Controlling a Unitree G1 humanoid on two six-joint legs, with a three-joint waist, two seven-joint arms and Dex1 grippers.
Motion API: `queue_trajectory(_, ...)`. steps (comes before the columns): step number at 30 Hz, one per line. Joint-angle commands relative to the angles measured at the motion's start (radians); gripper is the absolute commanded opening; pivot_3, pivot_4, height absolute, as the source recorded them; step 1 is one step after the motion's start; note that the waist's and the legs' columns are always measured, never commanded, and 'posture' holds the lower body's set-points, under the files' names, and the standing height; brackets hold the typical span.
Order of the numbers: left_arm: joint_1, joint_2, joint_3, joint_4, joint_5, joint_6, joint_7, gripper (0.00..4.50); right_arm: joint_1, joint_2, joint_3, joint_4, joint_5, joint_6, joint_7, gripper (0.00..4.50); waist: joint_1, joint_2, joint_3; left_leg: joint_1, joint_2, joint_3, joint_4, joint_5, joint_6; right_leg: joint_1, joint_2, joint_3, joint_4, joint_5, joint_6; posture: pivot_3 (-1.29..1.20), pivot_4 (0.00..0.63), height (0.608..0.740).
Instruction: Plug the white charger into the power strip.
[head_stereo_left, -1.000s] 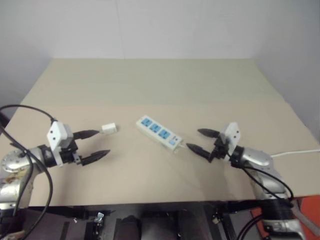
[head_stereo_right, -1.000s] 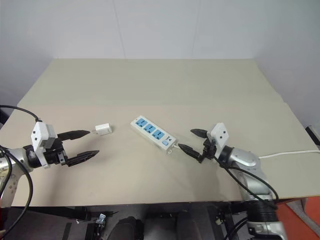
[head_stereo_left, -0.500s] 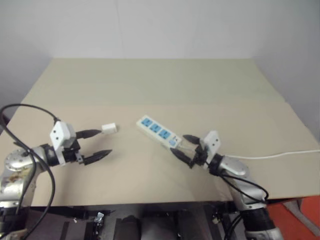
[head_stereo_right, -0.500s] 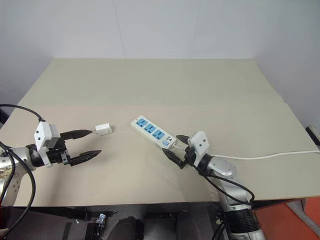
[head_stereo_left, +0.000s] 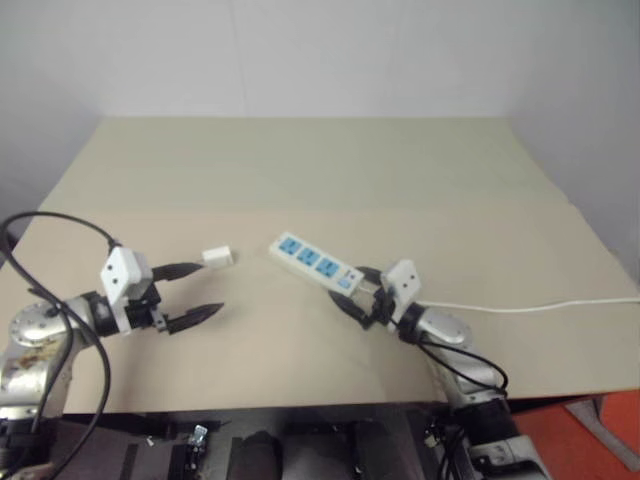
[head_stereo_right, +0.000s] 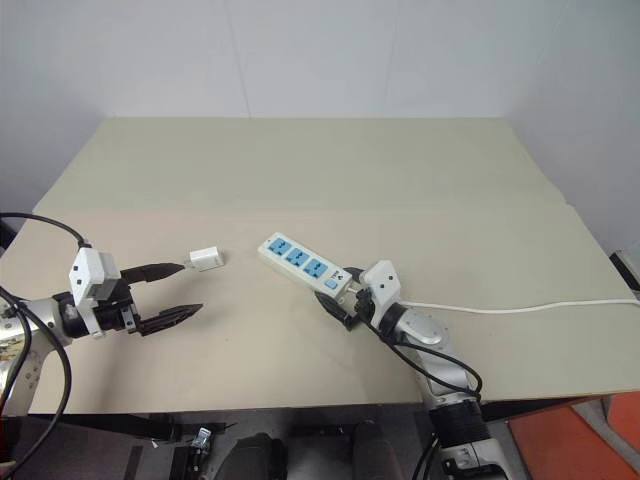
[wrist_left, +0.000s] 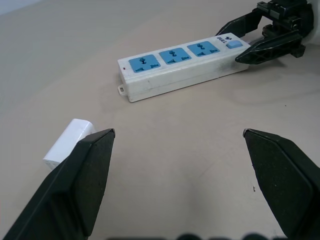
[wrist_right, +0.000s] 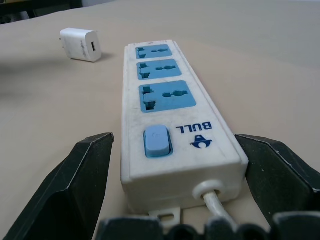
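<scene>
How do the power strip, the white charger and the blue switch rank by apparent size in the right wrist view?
1. power strip
2. white charger, though farther from the camera
3. blue switch

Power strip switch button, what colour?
Light blue, on the long white power strip; right wrist view shows the switch best.

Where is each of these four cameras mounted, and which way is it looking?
Left eye and right eye views: on the head, looking forward and down at the table; both arms show.
Left wrist view: behind the open left gripper, facing the white charger and power strip.
Right wrist view: behind the open right gripper, whose fingers flank the strip's switch end.
Shared: both wrist views show charger and strip.
</scene>
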Motion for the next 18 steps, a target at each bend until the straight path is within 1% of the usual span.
queue_trajectory(1, -0.006, 0.004, 0.019, -0.031, -0.008, -0.016, 0.001, 4.50, -0.030, 0.005, 0.003, 0.013, 0.017, -0.041, 0.035, 4.47, 0.000, 0.000, 0.000, 0.000, 0.000, 0.000, 0.000, 0.000, 0.000, 0.000, 0.000, 0.000, 0.000, 0.000, 0.000, 0.00, 0.150, 0.740)
queue_trajectory(9, -0.008, 0.004, 0.020, -0.033, -0.008, -0.016, 0.004, 4.50, -0.042, 0.014, 0.001, 0.071, 0.010, -0.076, 0.054, 4.47, -0.002, 0.000, 0.000, 0.000, 0.000, 0.000, 0.000, 0.000, 0.000, 0.000, 0.000, 0.000, 0.000, 0.000, 0.000, 0.00, 0.150, 0.740)
queue_trajectory(12, -0.008, 0.003, 0.021, -0.034, -0.008, -0.016, 0.005, 4.50, -0.050, 0.017, 0.002, 0.093, 0.010, -0.078, 0.058, 3.93, -0.002, 0.000, 0.000, 0.000, 0.000, 0.000, 0.000, 0.000, 0.000, 0.000, 0.000, 0.000, 0.000, 0.000, 0.000, 0.00, 0.150, 0.740)
queue_trajectory(14, -0.013, 0.003, 0.020, -0.034, -0.010, -0.014, 0.007, 4.50, -0.057, 0.023, 0.004, 0.111, 0.008, -0.086, 0.062, 3.44, -0.003, 0.000, 0.000, 0.000, 0.000, 0.000, 0.000, 0.000, 0.000, 0.000, 0.000, 0.000, 0.000, 0.000, 0.000, 0.00, 0.150, 0.740)
queue_trajectory(18, -0.028, -0.009, 0.017, -0.039, -0.010, 0.005, 0.042, 4.50, -0.067, 0.033, 0.004, 0.132, 0.002, -0.101, 0.060, 3.44, -0.005, 0.000, 0.000, 0.001, 0.000, 0.000, 0.000, 0.000, 0.000, 0.000, 0.000, 0.000, 0.000, 0.000, 0.000, 0.00, 0.150, 0.740)
